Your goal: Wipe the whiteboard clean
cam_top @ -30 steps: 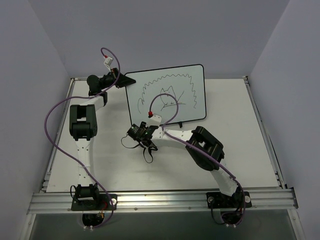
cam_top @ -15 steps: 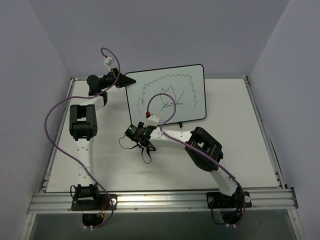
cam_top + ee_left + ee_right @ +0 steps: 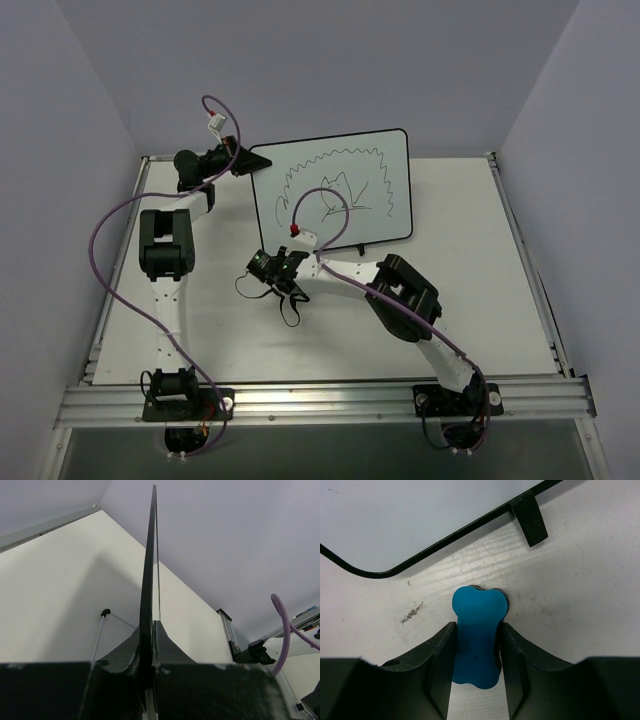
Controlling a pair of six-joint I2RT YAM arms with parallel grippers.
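The white table (image 3: 500,300) carried the whiteboard (image 3: 395,215) upright toward the middle of its far edge. It leaned back a little, its face turned to the near edge and marked with black scribbles (image 3: 372,188). The left gripper (image 3: 151,630) was clamped shut on the whiteboard's left edge, with the thin board pinched edge-on between its fingers to steady it. The right gripper (image 3: 476,635) sat low over the table just in front of the board's lower left corner. Its jaws were narrow and pressed against both sides of the waist of the blue bone-shaped eraser (image 3: 480,605), which lay flat on the table. In the right wrist view the board's black frame (image 3: 470,531) ran past just beyond the eraser's far end, near but not touching. One black foot (image 3: 529,522) stood off to the right.

The step in hand looked to be picking up the eraser, with none of the marks wiped yet. To do it well, the grip should be firm on the narrow waist so the eraser could not pivot. The lift should go straight up before any swing toward the board, since the frame and foot were close. Which face of the eraser was the wiping side could not be told from these views, but that face would need to meet the board flat. Strokes would likely go best even and light, so the board did not tip back out of the left gripper's hold.
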